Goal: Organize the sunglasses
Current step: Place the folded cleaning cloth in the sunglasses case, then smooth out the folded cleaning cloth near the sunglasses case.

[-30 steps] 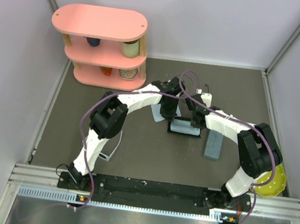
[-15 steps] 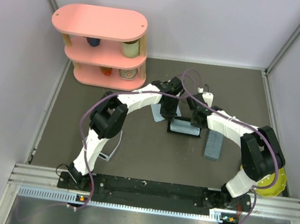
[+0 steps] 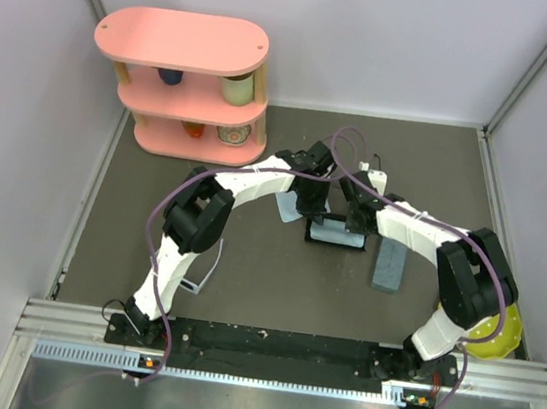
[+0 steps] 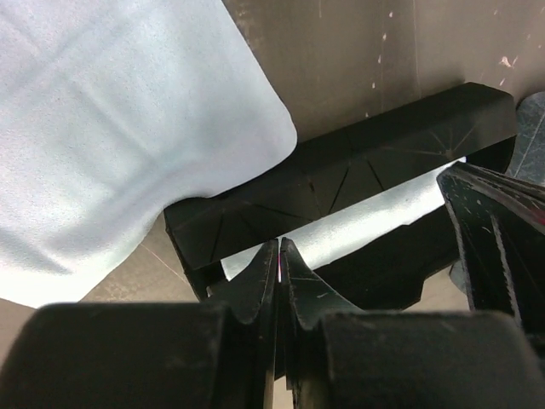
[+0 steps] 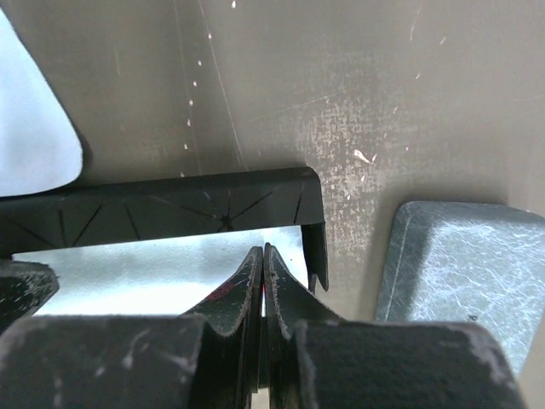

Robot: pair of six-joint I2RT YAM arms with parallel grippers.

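Observation:
An open black case [image 3: 335,235] lies mid-table with a light blue cloth [image 3: 336,237] inside it. My left gripper [image 3: 313,210] is shut, its tips [image 4: 280,241] over the near left edge of that cloth [image 4: 375,217], with nothing seen between them. From the right, my right gripper [image 3: 357,221] is also shut, and its tips [image 5: 263,247] hang over the cloth [image 5: 128,273] near the case's right wall [image 5: 313,230]. A white outline that looks like the white-framed sunglasses [image 3: 203,268] lies by the left arm's base.
A second light blue cloth [image 3: 286,206] [image 4: 111,145] lies left of the black case [image 4: 341,170]. A closed grey-blue case [image 3: 387,265] [image 5: 460,264] sits to its right. A pink shelf [image 3: 184,82] with cups stands back left. A yellow-green object [image 3: 494,329] is at the right edge.
Both grippers have stayed at the black case. The left wrist has shifted very slightly; nothing else has visibly moved.

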